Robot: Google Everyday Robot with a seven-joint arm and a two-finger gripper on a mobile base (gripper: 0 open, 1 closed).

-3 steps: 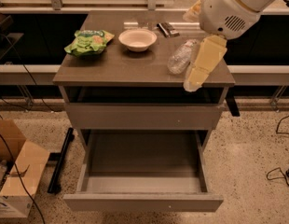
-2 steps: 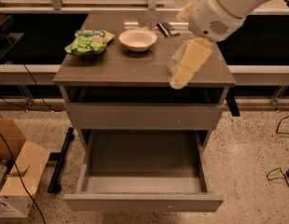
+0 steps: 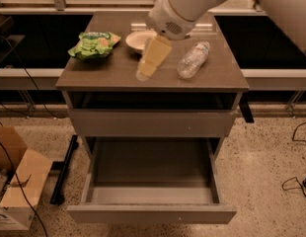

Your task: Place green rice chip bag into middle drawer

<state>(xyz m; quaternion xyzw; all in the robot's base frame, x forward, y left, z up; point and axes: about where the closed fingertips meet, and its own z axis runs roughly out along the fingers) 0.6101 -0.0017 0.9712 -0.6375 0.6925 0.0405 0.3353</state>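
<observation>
Reaching step: the gripper [image 3: 149,63] hangs over the table [image 3: 227,78]; open or closed, I cannot tell. The green rice chip bag [image 3: 94,44] lies ungrasped at its ten o'clock. Next, swing there and descend. The middle drawer [image 3: 152,164] stands open at six o'clock.

A lab-like test room: speckled floor [image 3: 261,157], loose cables [image 3: 295,178] right of the drawer cabinet [image 3: 153,122], a cardboard box [image 3: 17,191] left of it. The claw [image 3: 148,65] hangs over the cabinet's surface [image 3: 217,75].
</observation>
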